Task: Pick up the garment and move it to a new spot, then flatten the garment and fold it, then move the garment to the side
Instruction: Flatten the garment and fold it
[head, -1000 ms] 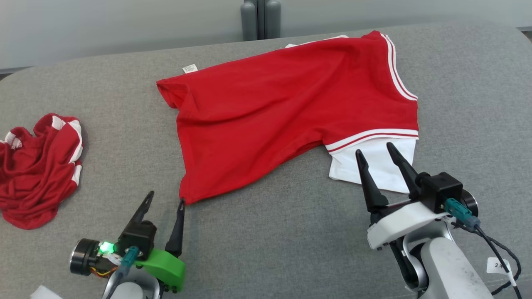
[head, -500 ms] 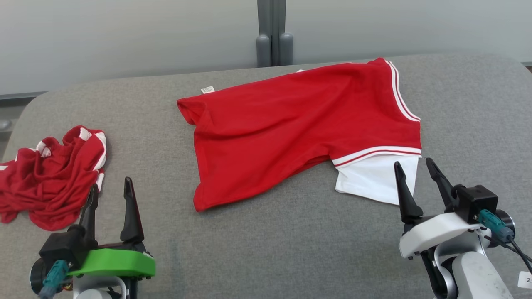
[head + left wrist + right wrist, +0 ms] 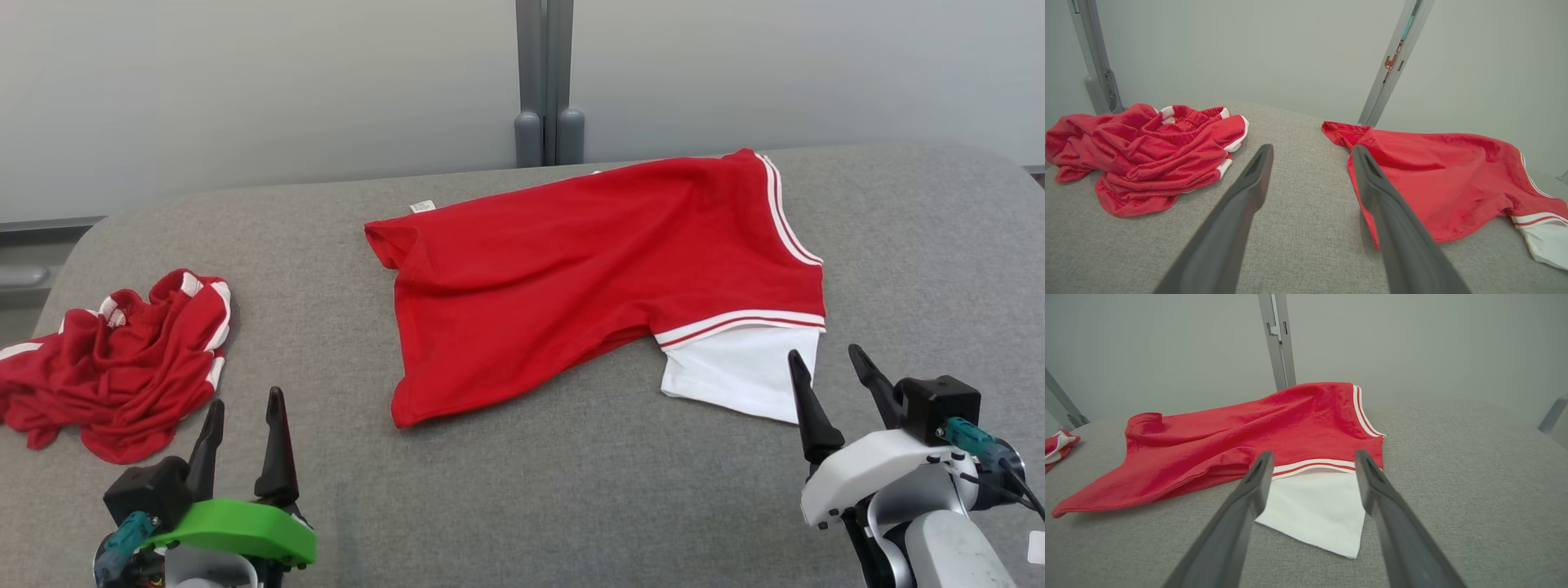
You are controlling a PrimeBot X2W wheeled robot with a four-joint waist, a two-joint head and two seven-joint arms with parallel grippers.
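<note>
The garment (image 3: 588, 269), a red shirt with white-striped trim and a white sleeve (image 3: 743, 371), lies spread on the grey padded table (image 3: 531, 490), slightly wrinkled. My left gripper (image 3: 245, 398) is open near the table's front left, well clear of the garment's near corner. In the left wrist view the garment (image 3: 1437, 175) lies right of the open left gripper (image 3: 1311, 148). My right gripper (image 3: 824, 353) is open just in front of the white sleeve, holding nothing. In the right wrist view the sleeve (image 3: 1314, 510) lies between and beyond the open right gripper (image 3: 1313, 453).
A second red garment (image 3: 122, 359) lies crumpled at the table's left edge, also seen as a heap (image 3: 1151, 151) in the left wrist view. A grey post (image 3: 545, 82) and pale wall stand behind the table. Bare grey surface spans the front.
The camera has tilted up, shifting the picture down. My left gripper has drawn back from the garment's near corner toward the left; my right gripper has shifted right along the white sleeve.
</note>
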